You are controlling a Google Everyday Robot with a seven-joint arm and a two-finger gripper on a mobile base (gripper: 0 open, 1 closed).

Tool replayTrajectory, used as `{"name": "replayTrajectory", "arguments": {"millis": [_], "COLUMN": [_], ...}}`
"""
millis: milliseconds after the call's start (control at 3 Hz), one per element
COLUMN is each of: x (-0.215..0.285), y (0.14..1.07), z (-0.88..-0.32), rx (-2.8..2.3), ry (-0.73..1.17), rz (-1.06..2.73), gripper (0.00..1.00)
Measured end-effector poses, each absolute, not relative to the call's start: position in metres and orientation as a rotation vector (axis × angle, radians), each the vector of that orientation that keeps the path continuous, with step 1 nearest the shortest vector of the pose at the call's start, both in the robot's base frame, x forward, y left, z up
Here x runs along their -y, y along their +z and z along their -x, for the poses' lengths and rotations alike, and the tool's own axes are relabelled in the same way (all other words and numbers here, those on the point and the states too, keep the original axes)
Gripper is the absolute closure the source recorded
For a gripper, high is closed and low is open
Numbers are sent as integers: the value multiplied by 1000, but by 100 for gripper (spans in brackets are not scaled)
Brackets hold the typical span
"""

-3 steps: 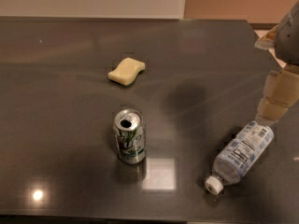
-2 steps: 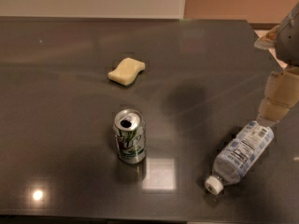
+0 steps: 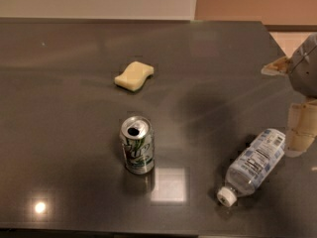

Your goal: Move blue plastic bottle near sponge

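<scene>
Dark grey and glossy, the desk point(image 3: 69, 53) carries three things. A small clear, bluish plastic bottle point(image 3: 255, 162) lies on its side near the front right corner. Its white screw cap points toward the front edge and a little left, its base points back and right, and its white label with black print faces up.

A pale yellow, wavy-edged sponge block point(image 3: 134, 76) lies flat toward the back of the desk, left of centre and well apart from the bottle. Roughly between the two, nearer the front, a silver-green soda can point(image 3: 137, 144) stands upright with its opened top showing.

At the right edge of the view, the robot's cream and grey pincer point(image 3: 299, 138) hangs down just beside the bottle's base end. Part of it is cut off by the frame. I cannot tell whether it touches the bottle, but it is open. Nothing can be seen held in it.
</scene>
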State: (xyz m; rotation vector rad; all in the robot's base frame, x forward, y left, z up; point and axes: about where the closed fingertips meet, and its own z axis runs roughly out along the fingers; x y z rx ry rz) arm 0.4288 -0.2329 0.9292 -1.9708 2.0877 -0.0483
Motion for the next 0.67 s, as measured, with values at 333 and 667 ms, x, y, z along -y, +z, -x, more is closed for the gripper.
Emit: {"name": "replayTrajectory", "arguments": {"millis": [333,667], "x": [230,218], "y": [904,886], "z": [-424,-413], "rx": [-2011,-1882], "ry": [6,50], "rz": [2121,2293], "gripper": [0,0]}}
